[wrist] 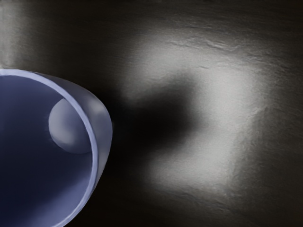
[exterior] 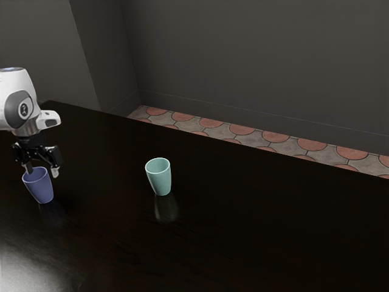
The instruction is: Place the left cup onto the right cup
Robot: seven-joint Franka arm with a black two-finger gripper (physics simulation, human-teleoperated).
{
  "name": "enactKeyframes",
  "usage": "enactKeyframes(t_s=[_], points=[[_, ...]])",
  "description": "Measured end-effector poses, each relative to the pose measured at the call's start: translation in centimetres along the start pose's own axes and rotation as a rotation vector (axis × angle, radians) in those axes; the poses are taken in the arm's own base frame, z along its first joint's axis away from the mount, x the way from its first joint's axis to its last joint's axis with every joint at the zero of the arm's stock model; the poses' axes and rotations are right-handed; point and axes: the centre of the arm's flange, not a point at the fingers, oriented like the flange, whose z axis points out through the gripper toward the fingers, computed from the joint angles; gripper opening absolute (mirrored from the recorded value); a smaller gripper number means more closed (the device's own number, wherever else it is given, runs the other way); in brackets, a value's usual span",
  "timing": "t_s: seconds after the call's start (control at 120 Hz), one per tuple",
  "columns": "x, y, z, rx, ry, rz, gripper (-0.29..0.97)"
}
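The blue cup (exterior: 37, 186) stands on the dark table at the exterior view's left. My gripper (exterior: 41, 169) hangs right over its rim and is open. One finger sits above the cup's mouth, and the other fingertip (exterior: 56, 172) is just outside the cup, on the side toward the teal cup. The teal cup (exterior: 158, 176) stands upright further to the exterior view's right, well apart from the hand. In the wrist view the blue cup (wrist: 52, 156) is close under the hand, with its inside bottom showing.
The dark glossy table (exterior: 243, 231) stretches wide to the exterior view's right and toward the front. Behind its far edge lie a tiled floor (exterior: 273, 139) and grey walls.
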Motion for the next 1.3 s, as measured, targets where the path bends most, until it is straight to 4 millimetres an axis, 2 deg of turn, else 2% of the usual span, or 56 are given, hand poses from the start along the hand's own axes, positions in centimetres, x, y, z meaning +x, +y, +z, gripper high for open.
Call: enactKeyframes(t_s=[0.808,1.3], points=[[1.3,-0.4,3.6,0.013,-0.010,0.048,0.68],[1.8,-0.6,4.7,0.022,0.005,0.058,0.68]])
